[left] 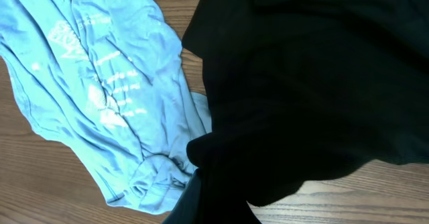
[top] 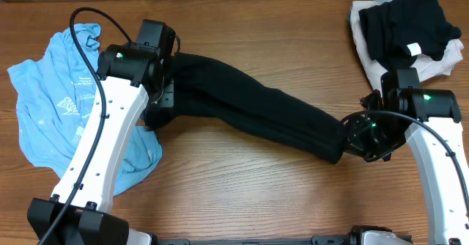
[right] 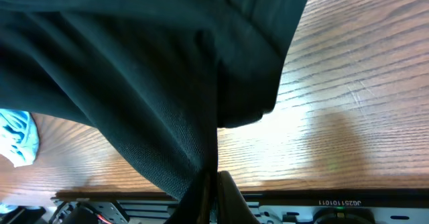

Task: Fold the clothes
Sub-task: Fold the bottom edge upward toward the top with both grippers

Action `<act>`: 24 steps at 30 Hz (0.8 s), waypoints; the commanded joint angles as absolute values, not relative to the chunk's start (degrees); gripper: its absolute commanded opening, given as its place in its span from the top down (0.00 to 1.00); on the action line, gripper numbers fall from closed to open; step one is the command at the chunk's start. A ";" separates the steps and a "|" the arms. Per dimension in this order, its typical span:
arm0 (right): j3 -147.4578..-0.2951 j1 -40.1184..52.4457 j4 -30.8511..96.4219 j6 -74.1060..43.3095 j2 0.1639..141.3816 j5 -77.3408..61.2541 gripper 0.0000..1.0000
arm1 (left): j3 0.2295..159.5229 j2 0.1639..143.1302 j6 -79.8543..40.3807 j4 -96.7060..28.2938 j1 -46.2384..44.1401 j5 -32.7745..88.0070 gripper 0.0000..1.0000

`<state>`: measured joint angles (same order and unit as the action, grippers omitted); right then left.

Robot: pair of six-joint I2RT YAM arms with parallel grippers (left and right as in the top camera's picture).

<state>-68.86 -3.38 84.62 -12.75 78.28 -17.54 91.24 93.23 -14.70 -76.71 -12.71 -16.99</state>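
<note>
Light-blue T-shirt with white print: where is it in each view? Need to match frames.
Overhead: the light-blue T-shirt lies crumpled at the far left, partly under the white left arm.
Left wrist: it fills the left half, print visible.
Right wrist: only a small patch shows at the left edge.
Shared landmark: the black fabric garment, to the shirt's right in every view.

You cannot see the left gripper's (top: 167,92) fingers, buried under the black garment (top: 256,116), which also blocks much of its wrist view.
</note>
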 commanded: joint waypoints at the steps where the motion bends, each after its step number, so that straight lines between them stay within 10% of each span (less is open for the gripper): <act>1: -65.98 -3.60 83.79 -11.94 78.26 -16.36 0.96 | 92.86 93.19 -13.37 -76.16 -12.36 -18.63 0.96; 24: -54.04 -3.62 63.31 -16.84 88.64 -17.47 0.96 | 92.77 109.12 -5.10 -48.66 -12.51 -17.93 0.96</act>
